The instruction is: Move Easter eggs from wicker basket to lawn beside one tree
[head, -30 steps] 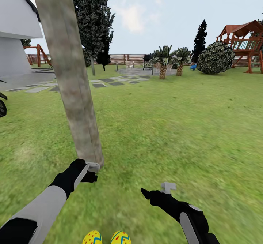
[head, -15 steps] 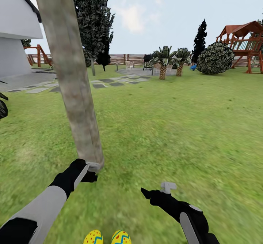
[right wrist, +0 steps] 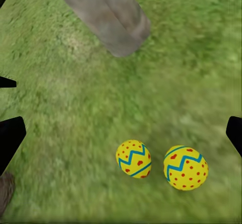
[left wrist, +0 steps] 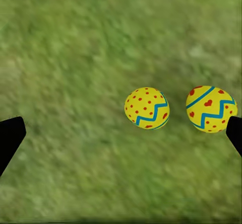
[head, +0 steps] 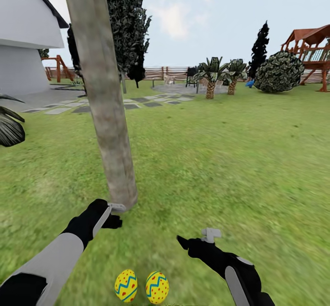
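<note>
Two Easter eggs [head: 126, 285] [head: 157, 287], yellow with red dots and blue zigzags, lie side by side on the lawn [head: 229, 159] a short way in front of the tree [head: 107, 113]. The left gripper [head: 114, 214] hovers at the foot of the trunk. The right gripper [head: 201, 239] hangs over grass to the right of the eggs. Both are open and hold nothing. In the left wrist view the eggs [left wrist: 147, 108] [left wrist: 210, 109] lie on grass beyond the spread fingertips [left wrist: 10, 138]. The right wrist view has the eggs [right wrist: 133, 158] [right wrist: 185, 167] and the trunk base [right wrist: 106, 17]. The wicker basket is out of view.
A white house [head: 27, 44] and stone paving slabs [head: 137, 104] lie far left. Short palms [head: 211, 74], a round shrub [head: 279, 72], a wooden playset [head: 314, 49] and a slatted fence stand at the back. A dark frond [head: 9, 129] juts in at the left edge.
The whole view has shifted, so the camera has moved: the tree sits further right and the two eggs show whole, higher in the picture. Both arms keep their pose.
</note>
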`<state>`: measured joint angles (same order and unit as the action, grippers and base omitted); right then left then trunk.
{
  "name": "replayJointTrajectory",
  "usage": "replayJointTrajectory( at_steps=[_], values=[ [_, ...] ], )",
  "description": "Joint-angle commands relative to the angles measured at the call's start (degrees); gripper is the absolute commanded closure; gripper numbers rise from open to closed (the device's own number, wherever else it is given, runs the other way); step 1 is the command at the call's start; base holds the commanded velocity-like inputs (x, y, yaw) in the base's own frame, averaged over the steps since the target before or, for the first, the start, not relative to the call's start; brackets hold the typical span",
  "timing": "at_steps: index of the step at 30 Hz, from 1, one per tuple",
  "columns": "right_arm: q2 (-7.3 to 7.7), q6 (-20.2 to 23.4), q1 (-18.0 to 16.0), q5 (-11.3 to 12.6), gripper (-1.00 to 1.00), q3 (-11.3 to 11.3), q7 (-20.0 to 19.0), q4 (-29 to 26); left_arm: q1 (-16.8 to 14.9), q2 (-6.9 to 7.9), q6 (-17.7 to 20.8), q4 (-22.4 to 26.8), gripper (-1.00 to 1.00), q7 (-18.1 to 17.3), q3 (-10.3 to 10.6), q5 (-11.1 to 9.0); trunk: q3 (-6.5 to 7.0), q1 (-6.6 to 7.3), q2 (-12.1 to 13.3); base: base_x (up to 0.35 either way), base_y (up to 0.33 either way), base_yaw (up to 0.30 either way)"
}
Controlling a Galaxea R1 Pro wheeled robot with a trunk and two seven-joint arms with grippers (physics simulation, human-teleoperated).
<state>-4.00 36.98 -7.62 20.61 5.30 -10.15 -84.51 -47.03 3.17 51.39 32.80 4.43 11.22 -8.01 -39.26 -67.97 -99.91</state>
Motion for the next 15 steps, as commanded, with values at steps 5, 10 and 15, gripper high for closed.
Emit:
replayJointTrajectory(
  at_steps=[5, 10, 15],
  values=[
    [-0.11, 0.3, 0.0, 0.0, -1.0, -0.1, -0.1, 0.0, -0.1, 0.08, 0.2, 0.1, -1.0, 0.5, 0.5, -0.6, 0.49, 1.12, 2.0, -0.023, 0.0, 0.173],
    [-0.19, 0.3, 0.0, -0.1, -1.0, 0.0, 0.0, 0.0, 0.0, 0.08, 0.2, 0.1, -1.0, 0.5, 0.5, -0.6, 1.03, 2.21, 4.0, -0.005, 0.0, 0.175],
    [-0.21, 0.3, 0.0, -0.1, -1.0, 0.0, 0.0, 0.0, 0.0, 0.06, 0.2, 0.1, -1.0, 0.5, 0.5, -0.6, 1.56, 3.31, 6.0, -0.001, 0.0, 0.172]
  ],
)
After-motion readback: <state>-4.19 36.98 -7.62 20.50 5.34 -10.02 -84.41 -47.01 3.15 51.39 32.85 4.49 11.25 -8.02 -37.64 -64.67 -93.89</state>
